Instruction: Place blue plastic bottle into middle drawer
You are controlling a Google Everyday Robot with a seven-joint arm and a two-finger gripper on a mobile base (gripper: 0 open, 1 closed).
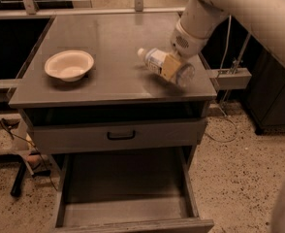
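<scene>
The blue plastic bottle (154,61) lies tilted near the right front corner of the cabinet top (108,33), white cap pointing up-left, its clear, rounded base close to the right edge. The gripper (171,68) pinches it round the middle, one tan finger (170,66) flat across the label. The thick white arm (203,16) comes down from the upper right. Well to the left sits a shallow white bowl (69,65), with smooth bare grey top between them. Below, the closed drawer (74,139) carries a small black handle. Under that, the middle drawer (128,191) stands pulled out, flat-floored, low-walled, over speckled floor (239,178).
</scene>
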